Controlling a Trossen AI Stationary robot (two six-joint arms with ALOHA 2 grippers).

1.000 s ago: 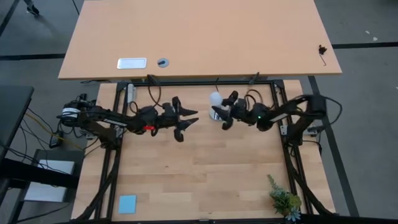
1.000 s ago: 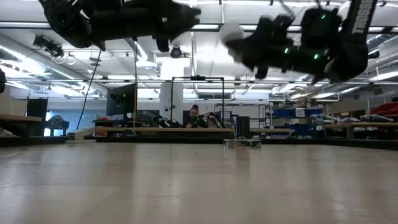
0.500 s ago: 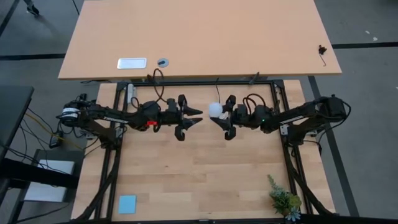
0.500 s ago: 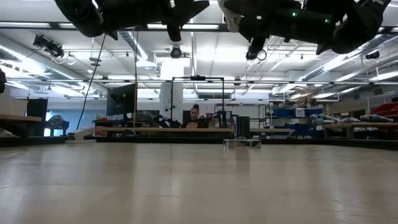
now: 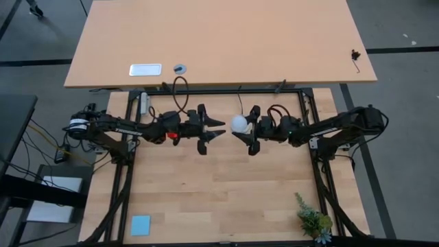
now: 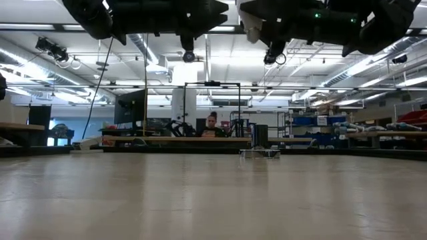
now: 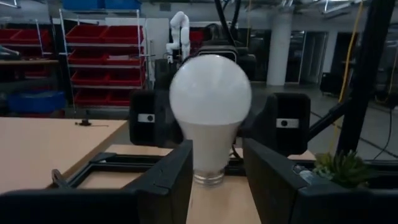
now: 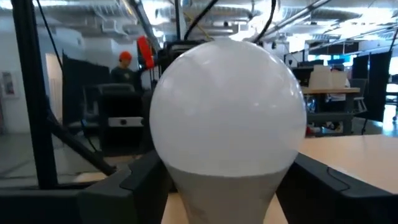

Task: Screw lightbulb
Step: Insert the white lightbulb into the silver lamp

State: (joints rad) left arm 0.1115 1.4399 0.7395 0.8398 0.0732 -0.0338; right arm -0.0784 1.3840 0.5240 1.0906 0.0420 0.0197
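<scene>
Lightbulb held mid-air in right hand, facing left hand across a small gap, both well above the counter.

Probably light, thin-shelled and smooth: fragile, slippery on the white dome, so best taken at the narrower neck or low on the body, with gentle pressure. Right hand closed on the bulb near its lower half, dark fingers flanking the body in the right wrist view, dome pointing up. Left hand part open, holding nothing, just beside the bulb, fingers either side of its neck in the left wrist view, not touching as far as can be told. Metal screw base visible below the neck. Socket base on the counter below the bulb.
</scene>
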